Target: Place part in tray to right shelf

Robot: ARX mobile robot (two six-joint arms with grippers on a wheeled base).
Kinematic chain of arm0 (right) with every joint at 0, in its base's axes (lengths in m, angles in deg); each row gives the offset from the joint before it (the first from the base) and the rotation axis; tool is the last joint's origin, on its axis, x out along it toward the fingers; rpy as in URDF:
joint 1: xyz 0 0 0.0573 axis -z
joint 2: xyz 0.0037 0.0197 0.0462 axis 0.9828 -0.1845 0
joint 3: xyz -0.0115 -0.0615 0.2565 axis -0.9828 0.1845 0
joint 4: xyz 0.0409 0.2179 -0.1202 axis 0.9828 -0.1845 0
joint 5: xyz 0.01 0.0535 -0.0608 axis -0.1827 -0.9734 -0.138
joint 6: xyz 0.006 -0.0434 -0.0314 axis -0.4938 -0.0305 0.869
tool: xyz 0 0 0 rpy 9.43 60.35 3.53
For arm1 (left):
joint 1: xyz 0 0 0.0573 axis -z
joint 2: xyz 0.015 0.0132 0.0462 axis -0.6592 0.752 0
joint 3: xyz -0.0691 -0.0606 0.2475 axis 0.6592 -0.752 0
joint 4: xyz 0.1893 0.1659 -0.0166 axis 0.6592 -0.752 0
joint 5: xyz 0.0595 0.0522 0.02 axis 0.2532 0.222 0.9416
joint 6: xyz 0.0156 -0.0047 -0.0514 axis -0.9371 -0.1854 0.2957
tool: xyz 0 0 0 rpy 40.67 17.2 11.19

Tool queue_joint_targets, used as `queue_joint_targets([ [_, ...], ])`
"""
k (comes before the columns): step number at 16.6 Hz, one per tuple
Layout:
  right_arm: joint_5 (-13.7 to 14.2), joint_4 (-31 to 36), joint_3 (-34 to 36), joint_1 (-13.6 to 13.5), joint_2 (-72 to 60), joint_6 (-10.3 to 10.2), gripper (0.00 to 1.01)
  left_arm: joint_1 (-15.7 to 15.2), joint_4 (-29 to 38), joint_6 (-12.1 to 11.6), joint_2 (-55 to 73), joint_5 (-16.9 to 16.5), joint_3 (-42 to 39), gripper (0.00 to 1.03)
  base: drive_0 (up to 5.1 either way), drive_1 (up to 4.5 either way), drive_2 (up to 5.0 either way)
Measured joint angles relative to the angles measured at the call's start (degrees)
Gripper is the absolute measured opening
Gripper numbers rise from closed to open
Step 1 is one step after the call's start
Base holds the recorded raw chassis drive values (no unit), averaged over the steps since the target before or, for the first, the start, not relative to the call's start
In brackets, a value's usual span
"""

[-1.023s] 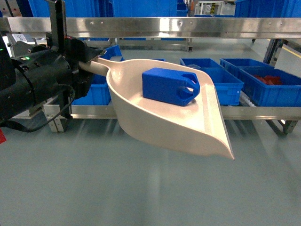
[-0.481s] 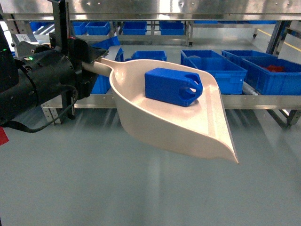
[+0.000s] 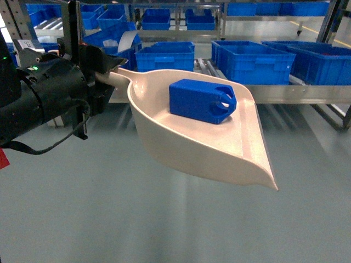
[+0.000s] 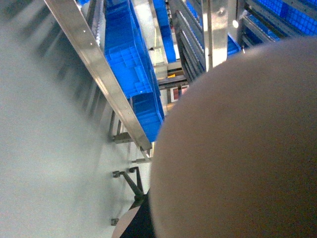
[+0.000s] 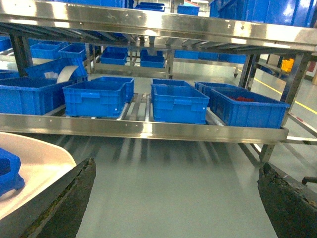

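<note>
**Grey floor, steel rack, loaded scoop**

Grey floor (image 3: 109, 219) lies under everything. On the tray (image 3: 219, 148), held in the air, the part (image 3: 202, 101) rests against its back wall. The left gripper (image 3: 101, 74) is clamped on the tray's handle. The right gripper (image 5: 176, 198) has its jaws spread wide, holding nothing. Beyond stands the right shelf (image 5: 148, 130), carrying blue crates (image 5: 178, 103).

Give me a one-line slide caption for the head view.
Left gripper holds a pale beige plastic scoop tray carrying a bright-blue blocky part, facing a stainless-steel shelf.
</note>
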Motion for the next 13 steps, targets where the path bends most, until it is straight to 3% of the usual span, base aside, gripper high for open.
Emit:
queue_joint_targets([
  [13,0.0,-0.1,0.0,0.0,0.0,0.0,0.98,0.0,-0.3,0.0,0.0,0.0,-0.1,0.13,0.0,0.0,0.0],
])
